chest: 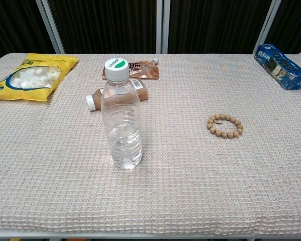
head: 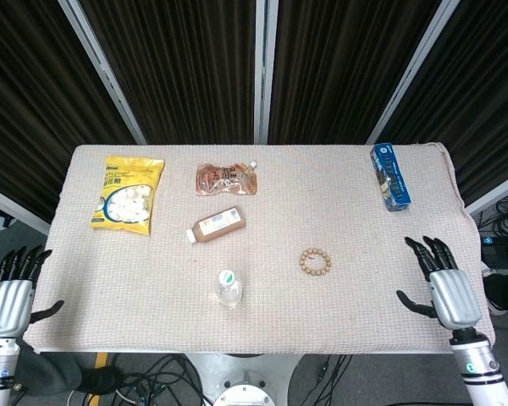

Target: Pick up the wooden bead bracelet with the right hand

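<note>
The wooden bead bracelet [head: 315,261] lies flat on the beige cloth, right of the table's middle; the chest view shows it as a small ring of tan beads [chest: 224,125]. My right hand [head: 441,288] hovers over the table's front right corner, fingers spread and empty, well to the right of the bracelet. My left hand [head: 8,293] hangs off the front left corner, fingers apart, holding nothing. Neither hand shows in the chest view.
A clear water bottle [head: 229,288] stands near the front, left of the bracelet. A brown drink bottle [head: 216,226] lies behind it, with a brown pouch [head: 227,178] further back. A yellow snack bag [head: 128,193] lies far left, a blue box [head: 389,176] far right.
</note>
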`<state>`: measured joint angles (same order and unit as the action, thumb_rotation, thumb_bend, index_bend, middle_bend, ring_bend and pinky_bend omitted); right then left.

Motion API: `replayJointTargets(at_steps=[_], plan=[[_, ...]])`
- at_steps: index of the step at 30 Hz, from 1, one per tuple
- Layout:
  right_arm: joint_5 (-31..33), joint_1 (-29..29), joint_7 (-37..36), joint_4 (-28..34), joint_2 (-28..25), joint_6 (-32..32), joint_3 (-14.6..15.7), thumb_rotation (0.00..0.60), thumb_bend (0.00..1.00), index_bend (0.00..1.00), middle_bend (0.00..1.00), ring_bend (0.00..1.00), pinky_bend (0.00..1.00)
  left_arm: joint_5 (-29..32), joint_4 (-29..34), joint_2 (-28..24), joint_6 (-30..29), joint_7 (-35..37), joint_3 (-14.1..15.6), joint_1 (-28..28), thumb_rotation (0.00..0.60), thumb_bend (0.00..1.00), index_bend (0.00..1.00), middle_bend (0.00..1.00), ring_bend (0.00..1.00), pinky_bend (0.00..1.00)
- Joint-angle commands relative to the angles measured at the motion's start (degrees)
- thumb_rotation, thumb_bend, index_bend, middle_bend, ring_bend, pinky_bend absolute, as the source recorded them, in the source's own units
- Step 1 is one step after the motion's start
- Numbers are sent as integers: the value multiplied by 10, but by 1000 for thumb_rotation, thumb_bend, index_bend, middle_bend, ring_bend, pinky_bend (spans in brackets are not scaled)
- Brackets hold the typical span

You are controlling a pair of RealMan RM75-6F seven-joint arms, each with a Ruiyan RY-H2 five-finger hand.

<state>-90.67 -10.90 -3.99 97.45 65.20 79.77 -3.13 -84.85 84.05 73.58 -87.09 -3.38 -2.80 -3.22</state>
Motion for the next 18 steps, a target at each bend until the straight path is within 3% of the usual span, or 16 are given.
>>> replayJointTargets(at_steps=[1, 8, 13, 18], plan=[[-12, -75, 26, -11, 22, -95, -18, 600, 214, 125, 221, 2, 0, 2, 4, -2, 0, -1, 0, 1, 600, 0, 149, 80, 0, 0], [30, -194, 115, -55, 92, -251, -50, 600, 259, 213, 256, 33, 0, 12, 10, -6, 4, 2, 4, 7, 600, 0, 149, 80, 0, 0], [66, -245, 193, -131, 162, -313, -55, 600, 273, 250, 259, 33, 0, 18, 8, -8, 5, 10, 4, 11, 600, 0, 149, 80, 0, 0], [81, -273, 238, -222, 230, -335, -44, 600, 273, 285, 260, 33, 0, 22, 4, -7, 6, 19, 4, 14, 600, 0, 149, 80, 0, 0]])
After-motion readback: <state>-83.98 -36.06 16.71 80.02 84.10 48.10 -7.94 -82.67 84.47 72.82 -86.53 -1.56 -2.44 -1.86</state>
